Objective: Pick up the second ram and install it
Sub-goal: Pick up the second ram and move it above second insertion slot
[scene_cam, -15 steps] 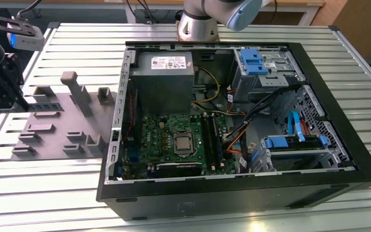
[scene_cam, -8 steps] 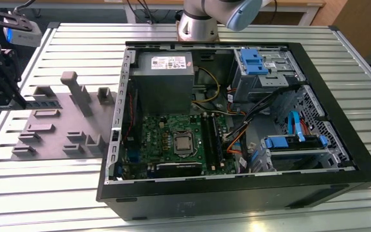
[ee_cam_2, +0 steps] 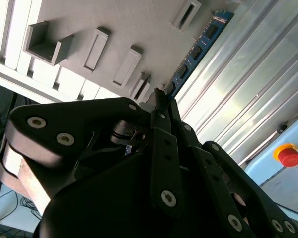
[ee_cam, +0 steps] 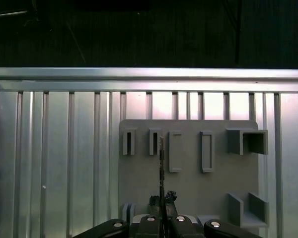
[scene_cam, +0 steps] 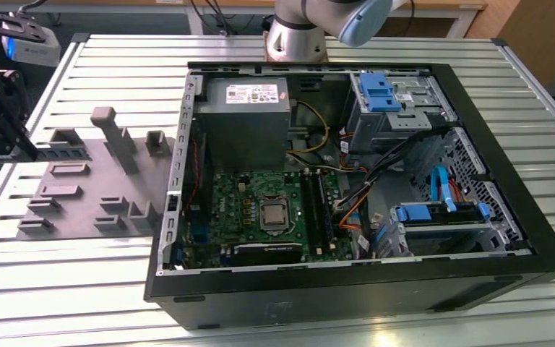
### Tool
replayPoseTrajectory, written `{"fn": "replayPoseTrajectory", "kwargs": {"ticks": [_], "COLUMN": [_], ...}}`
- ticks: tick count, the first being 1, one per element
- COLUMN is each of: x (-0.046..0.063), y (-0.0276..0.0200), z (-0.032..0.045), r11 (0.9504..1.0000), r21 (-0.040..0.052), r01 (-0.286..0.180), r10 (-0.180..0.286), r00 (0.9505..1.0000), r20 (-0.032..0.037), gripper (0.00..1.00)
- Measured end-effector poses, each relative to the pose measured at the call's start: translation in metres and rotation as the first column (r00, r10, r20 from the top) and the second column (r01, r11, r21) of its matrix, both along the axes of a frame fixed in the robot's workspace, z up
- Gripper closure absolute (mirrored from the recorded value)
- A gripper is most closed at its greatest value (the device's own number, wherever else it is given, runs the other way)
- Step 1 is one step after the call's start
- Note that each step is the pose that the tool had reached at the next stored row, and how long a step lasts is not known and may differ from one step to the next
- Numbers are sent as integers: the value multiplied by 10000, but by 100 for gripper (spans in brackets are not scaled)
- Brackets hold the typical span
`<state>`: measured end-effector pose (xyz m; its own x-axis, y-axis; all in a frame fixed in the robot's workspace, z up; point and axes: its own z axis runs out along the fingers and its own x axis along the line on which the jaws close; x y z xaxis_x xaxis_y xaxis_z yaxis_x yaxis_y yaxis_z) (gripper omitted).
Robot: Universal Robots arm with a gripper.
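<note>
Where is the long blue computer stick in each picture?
Exterior view: the long flat blue circuit-board stick is a thin dark strip at the grey plastic fixture.
First wrist view: edge-on thin line, held by the black gripper.
Second wrist view: blue strip beyond the gripper.
Shared landmark: the grey fixture.

Even light is seen overall; glare is caught on the slatted table (ee_cam: 213, 105) (ee_cam_2: 248, 89) in both wrist views.
</note>
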<state>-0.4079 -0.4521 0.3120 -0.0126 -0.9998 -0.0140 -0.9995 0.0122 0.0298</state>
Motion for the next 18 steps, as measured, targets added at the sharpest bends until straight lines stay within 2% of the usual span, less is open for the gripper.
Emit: {"fn": "replayPoseTrajectory", "kwargs": {"ticks": [18], "x": [0], "y": [0], "z": [108], "r11": [10000], "r21": [0], "r01": [-1], "r10": [1], "r00": [10000], "r20": [1], "gripper": [86]}}
